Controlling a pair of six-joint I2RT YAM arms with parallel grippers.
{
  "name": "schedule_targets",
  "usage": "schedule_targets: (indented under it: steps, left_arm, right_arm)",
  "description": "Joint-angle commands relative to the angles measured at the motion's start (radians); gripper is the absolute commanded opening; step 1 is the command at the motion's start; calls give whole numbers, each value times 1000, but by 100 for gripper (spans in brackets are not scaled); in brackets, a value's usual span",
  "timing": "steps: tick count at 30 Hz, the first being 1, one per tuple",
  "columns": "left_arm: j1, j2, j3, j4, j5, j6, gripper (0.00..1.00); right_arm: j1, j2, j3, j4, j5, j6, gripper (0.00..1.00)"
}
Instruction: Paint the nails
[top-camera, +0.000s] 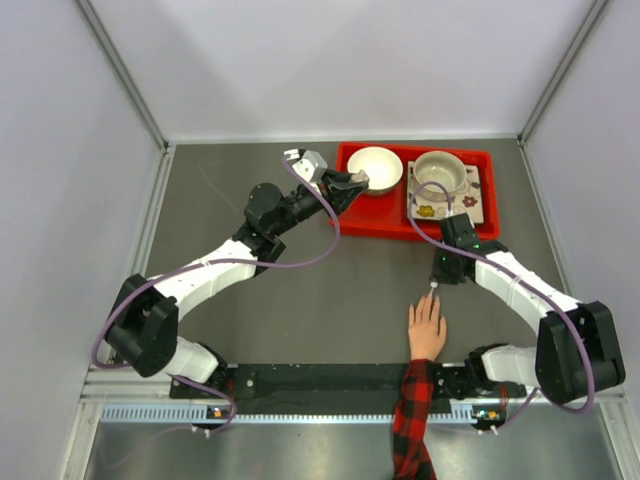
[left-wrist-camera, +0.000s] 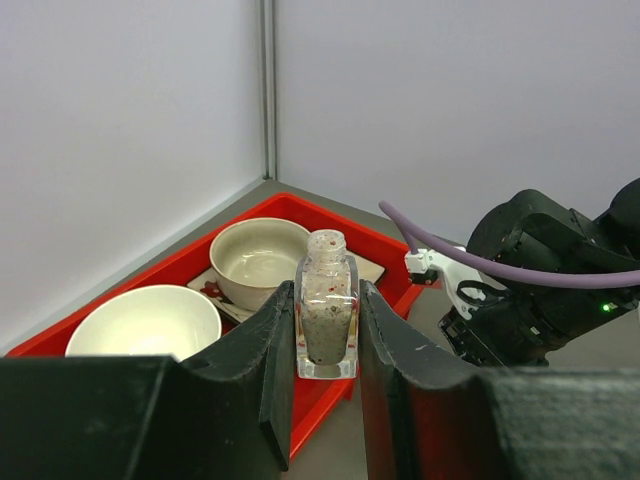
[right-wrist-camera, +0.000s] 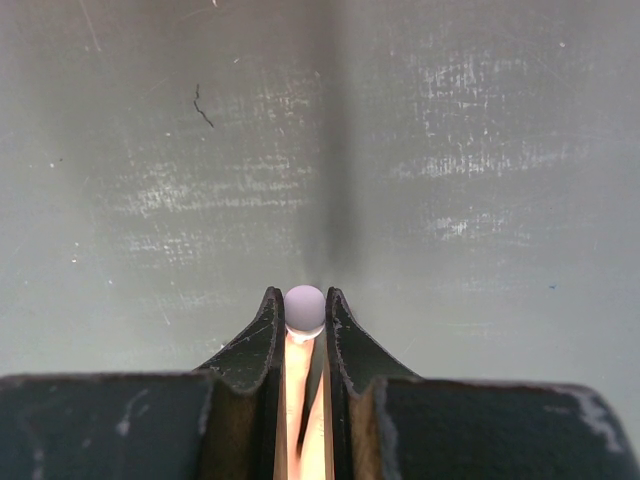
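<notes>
On the grey table (top-camera: 300, 300), two arms are sharing the job. The red tray (top-camera: 375, 218) is sitting at the far side, holding two bowls (top-camera: 375, 168) clear of the work. A hand (top-camera: 427, 328) in a plaid sleeve is lying flat, palm down, near the front edge, its fingers pointing away, where the robot can reach them.

The left gripper (top-camera: 352, 186) is hanging over the tray, pinching an open bottle (left-wrist-camera: 327, 305) upright, I'd say so that nothing is spilling and the neck is facing up for dipping. The right gripper (top-camera: 437, 277) is pointing down just past the fingertips and squeezing a small round cap (right-wrist-camera: 305, 308). I am guessing the brush is hanging beneath it, hidden. The nails (top-camera: 430, 300) are sitting right under it, too tiny to count.

I am counting one table, two arms, one tray, two bowls, one hand, one bottle and one cap.
</notes>
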Motion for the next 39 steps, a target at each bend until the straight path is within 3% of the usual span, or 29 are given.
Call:
schedule_targets:
  steps: [1,39]
  left_arm:
    - [7,-8,37,65,3,2,0]
    - [13,-2,37,67,7,-5,0]
  right_arm:
    - [-19,15,19,43,11,-7,0]
    - [-29,42,47,68,17,-16,0]
